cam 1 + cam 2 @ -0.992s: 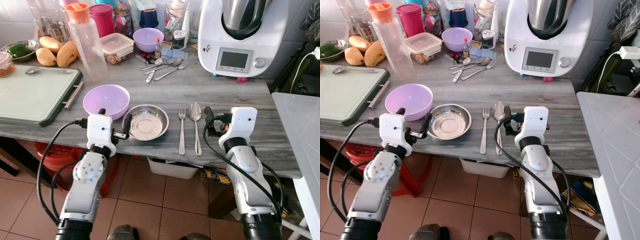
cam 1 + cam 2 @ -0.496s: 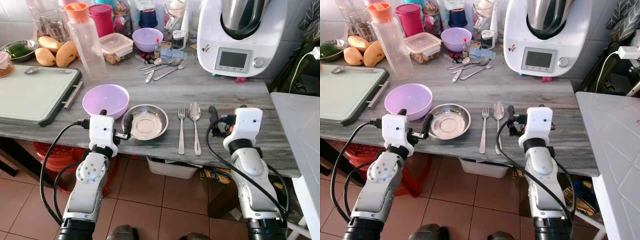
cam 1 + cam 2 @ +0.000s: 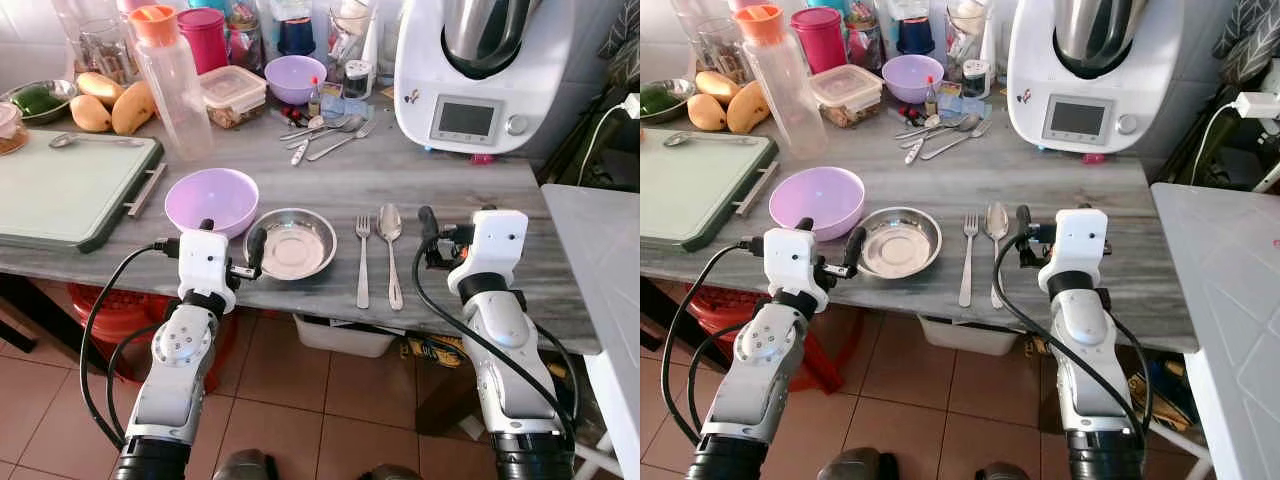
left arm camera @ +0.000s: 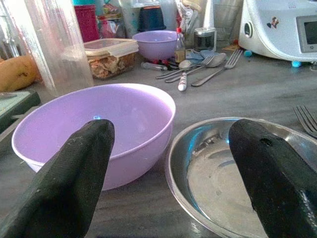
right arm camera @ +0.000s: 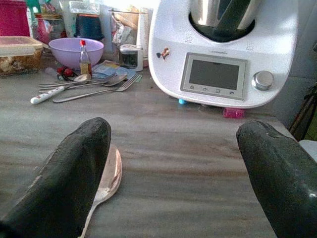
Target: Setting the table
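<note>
Now, from the head, my right claw [image 3: 445, 238] has backed off to three o'clock of the spoon [image 3: 390, 226] and fork [image 3: 363, 235]: cutlery placed. Right wrist: fingers spread, empty. Left wrist: left claw [image 4: 168, 168] spread, straddling bowl [image 4: 94, 119] and steel dish [image 4: 233, 178]

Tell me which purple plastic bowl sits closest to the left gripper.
The larger purple bowl at the counter's front edge, beside the steel dish; the smaller one sits far back among jars.

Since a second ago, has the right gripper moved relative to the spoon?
Yes. The right gripper has shifted to the robot's right, away from the spoon, which lies where it was beside the fork.
</note>
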You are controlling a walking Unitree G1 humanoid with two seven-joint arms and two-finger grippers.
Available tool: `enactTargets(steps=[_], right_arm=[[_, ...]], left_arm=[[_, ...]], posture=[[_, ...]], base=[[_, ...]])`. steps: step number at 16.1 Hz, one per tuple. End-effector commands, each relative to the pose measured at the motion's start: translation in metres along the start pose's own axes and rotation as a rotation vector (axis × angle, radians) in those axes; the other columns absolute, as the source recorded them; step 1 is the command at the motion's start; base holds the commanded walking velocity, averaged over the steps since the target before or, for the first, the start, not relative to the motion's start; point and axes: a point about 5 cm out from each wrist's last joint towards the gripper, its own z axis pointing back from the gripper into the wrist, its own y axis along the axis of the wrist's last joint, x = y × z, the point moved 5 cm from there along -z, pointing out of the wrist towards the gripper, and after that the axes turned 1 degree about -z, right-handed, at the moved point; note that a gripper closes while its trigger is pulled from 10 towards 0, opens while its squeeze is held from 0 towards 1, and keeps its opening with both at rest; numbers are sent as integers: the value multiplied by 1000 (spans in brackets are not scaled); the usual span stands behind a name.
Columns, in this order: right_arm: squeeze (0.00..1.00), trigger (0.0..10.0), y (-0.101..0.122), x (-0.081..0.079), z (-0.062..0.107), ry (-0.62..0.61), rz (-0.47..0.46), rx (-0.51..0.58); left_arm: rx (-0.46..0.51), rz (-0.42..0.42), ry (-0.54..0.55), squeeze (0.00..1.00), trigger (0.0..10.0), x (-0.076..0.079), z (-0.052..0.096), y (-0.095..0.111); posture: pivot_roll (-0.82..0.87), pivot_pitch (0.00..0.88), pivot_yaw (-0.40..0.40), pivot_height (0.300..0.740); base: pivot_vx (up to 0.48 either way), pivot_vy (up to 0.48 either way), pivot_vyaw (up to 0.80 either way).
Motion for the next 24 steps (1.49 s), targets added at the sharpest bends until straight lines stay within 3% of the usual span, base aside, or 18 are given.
enactTargets(steps=[1, 8, 9, 10, 11, 14, 22, 24], right_arm=[[804, 10000, -1, 1, -1, -7, -7, -11], [761, 10000, -2, 1, -2, -8, -7, -12], [627, 10000, -2, 1, -2, -8, -6, -12], [153, 10000, -1, 1, -2, -3, -3, -7], [0, 10000, 0, 0, -2, 4, 1, 4], [0, 10000, -3, -10, 0, 52, -60, -10], [0, 10000, -10, -4, -2, 2, 8, -25], [0, 10000, -13, -4, -1, -5, -22, -39]], left_arm=[[-3, -9, -5, 0, 10000, 0, -1, 0], [-6, -13, -7, 0, 10000, 0, -1, -2], [-6, -14, -8, 0, 10000, 0, -1, -2], [-6, -14, -9, 0, 10000, 0, -1, -2], [-6, -15, -10, 0, 10000, 0, -1, -2], [-6, -18, -15, 0, 10000, 0, -1, -2], [-2, -21, -20, 0, 10000, 1, 0, -1], [7, -23, -27, 0, 10000, 2, 0, 0]], posture=[[-44, 0, 9, 740], [-43, 0, 10, 740], [-42, 0, 10, 740], [-43, 0, 10, 740], [-42, 0, 12, 740], [-40, 0, 12, 740], [-36, 0, 11, 740], [-36, 0, 10, 740]], base=[[-311, 0, 0], [-312, 0, 0], [-307, 0, 0], [-311, 0, 0], [-304, 0, 0], [-303, 0, 0], [-286, 0, 0], [0, 0, 0]])
